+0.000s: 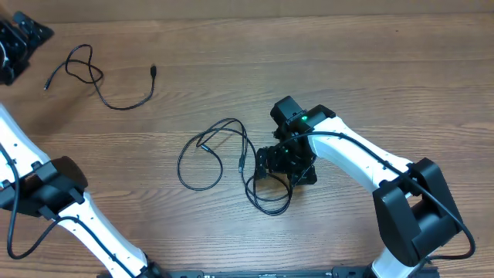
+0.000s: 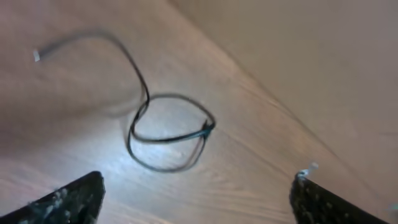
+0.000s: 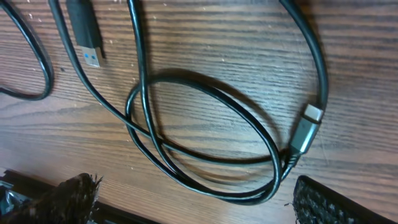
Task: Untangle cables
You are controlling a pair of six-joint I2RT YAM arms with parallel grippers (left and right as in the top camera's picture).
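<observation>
Pincers are both standing wide open, gripping nothing: left pincer (image 2: 196,183) is hovering over one thin black cable (image 2: 207,128) looping loosely on the wood-grain table (image 2: 62,118); right pincer (image 3: 196,186) is hanging over tangled glossy cables (image 3: 305,134), metal-tipped plugs lying flat.

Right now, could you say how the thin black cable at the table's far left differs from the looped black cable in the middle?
The thin black cable at far left lies spread out with one small loop; the looped black cable in the middle crosses itself repeatedly. The right fingers hover over the middle cable; nothing touches the left one. Both lie unheld.
</observation>
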